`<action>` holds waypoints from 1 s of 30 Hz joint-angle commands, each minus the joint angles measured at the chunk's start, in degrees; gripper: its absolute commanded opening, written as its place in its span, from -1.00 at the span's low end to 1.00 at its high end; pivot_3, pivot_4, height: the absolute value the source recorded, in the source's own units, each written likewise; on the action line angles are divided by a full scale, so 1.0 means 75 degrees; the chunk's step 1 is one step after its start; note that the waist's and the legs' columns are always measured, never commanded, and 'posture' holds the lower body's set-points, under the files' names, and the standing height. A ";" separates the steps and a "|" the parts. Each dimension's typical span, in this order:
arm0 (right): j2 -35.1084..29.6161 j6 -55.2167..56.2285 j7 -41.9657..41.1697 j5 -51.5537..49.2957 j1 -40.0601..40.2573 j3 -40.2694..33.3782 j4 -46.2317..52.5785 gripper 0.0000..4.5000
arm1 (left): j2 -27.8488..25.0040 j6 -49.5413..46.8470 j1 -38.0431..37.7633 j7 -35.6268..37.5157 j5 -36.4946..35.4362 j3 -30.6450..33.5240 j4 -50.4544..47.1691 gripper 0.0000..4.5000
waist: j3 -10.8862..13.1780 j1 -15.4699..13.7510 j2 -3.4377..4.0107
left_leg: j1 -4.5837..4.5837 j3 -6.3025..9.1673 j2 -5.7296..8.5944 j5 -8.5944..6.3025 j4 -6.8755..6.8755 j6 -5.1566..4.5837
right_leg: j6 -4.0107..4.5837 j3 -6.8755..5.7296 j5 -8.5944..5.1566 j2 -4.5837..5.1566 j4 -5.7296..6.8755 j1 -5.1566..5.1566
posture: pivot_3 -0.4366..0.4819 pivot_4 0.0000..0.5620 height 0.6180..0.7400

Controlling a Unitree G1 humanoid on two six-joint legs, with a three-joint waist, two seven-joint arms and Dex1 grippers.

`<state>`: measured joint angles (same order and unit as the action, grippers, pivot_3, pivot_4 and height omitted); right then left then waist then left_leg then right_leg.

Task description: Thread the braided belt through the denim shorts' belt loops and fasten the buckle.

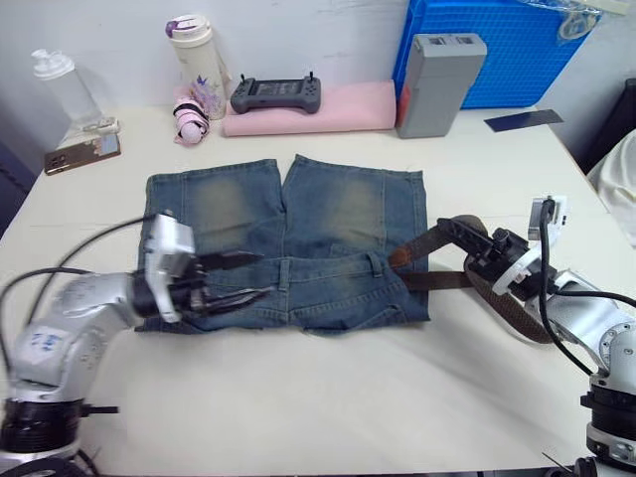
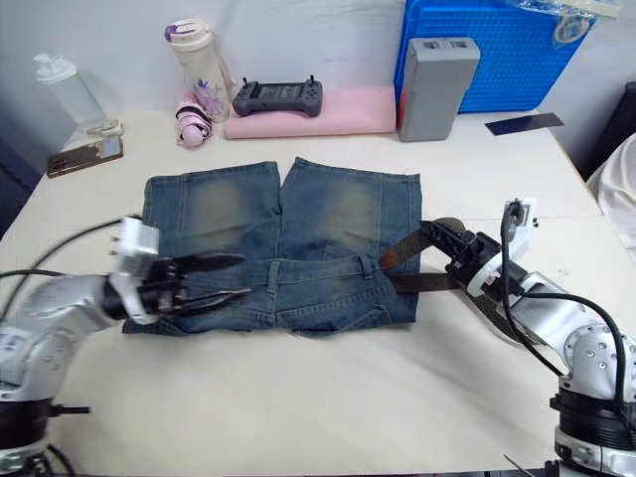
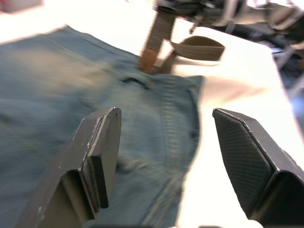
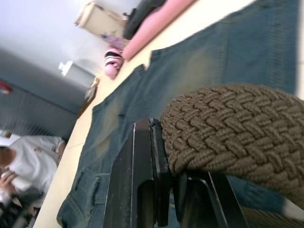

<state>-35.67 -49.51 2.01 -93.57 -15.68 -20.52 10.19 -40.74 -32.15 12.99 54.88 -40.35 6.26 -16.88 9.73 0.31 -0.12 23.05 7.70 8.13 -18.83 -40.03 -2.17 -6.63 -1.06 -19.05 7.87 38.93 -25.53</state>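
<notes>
Lying flat at the centre of the frame, the denim shorts [image 1: 298,243] have the braided belt [image 1: 452,278] trailing off their right edge. The right gripper [image 1: 447,234] pinches the belt, centre right. The left gripper [image 1: 243,278], lower left, hovers spread wide over the waistband, holding nothing.

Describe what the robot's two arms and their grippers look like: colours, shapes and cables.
Both arms are silver-grey rounded metal segments on black joint rings, with black cables looping along them. The left gripper has two long, thin black fingers behind a white boxy wrist block; its pads are flat with a fine textured surface. The right gripper has black fingers and a white wrist housing with a small white upright bracket.
</notes>
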 commanded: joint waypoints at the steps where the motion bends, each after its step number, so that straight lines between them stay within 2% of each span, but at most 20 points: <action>1: 0.0041 -0.0018 0.0242 -0.0722 -0.0139 -0.0258 0.0033 -1.00 | 0.0172 0.0204 0.0198 -0.0010 0.0225 -0.0146 0.0156 0.50 | 0.0000 -0.0005 0.0000 | 0.0001 -0.0002 -0.0007 0.0000 0.0000 0.0000 | -0.0001 0.0002 0.0000 -0.0007 -0.0003 0.0000 | -0.05 -0.47 -0.05; 6: 0.0092 0.0175 0.0695 -0.1618 -0.0318 -0.0431 -0.0047 -1.00 | 0.0293 0.0232 0.0236 -0.0018 0.0338 -0.0145 0.0189 0.50 | 0.0000 -0.0029 0.0000 | 0.0001 -0.0008 -0.0010 -0.0001 -0.0008 0.0002 | -0.0010 0.0012 0.0006 -0.0011 -0.0004 -0.0001 | -0.05 -0.47 -0.05; 10: 0.0049 0.0232 0.0841 -0.1714 -0.0275 -0.0422 -0.0124 -1.00 | 0.0263 0.0166 0.0130 -0.0024 0.0296 -0.0081 0.0100 0.50 | 0.0000 -0.0032 0.0000 | 0.0001 -0.0009 -0.0010 -0.0001 -0.0007 0.0001 | -0.0010 0.0014 0.0006 -0.0013 -0.0005 -0.0001 | -0.05 -0.47 -0.05; 18: 0.0227 0.0022 0.0662 -0.0982 -0.0132 0.0215 -0.0018 -1.00 | 0.0244 0.0032 0.0011 -0.0154 0.0175 0.0037 -0.0173 0.50 | 0.0000 -0.0027 0.0000 | 0.0001 -0.0013 -0.0010 -0.0001 -0.0007 0.0001 | -0.0011 0.0019 0.0006 -0.0014 -0.0004 -0.0002 | -0.05 -0.47 -0.05; 30: 0.0496 -0.0157 0.0350 0.0313 -0.0257 0.0661 -0.0428 -1.00 | 0.0287 -0.0132 -0.0009 -0.0337 0.0108 0.0138 -0.0451 0.50 | 0.0000 -0.0016 0.0000 | -0.0002 -0.0018 -0.0012 -0.0002 -0.0008 0.0000 | -0.0012 0.0024 0.0007 -0.0020 -0.0003 -0.0003 | -0.05 -0.47 -0.05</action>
<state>-32.35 -50.45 5.46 -92.41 -17.14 -15.95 6.68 -38.59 -33.32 12.98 52.55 -38.32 6.03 -17.80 9.73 0.19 -0.12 23.04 7.55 8.04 -18.84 -40.09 -2.17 -6.73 -0.88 -18.99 7.73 38.91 -25.55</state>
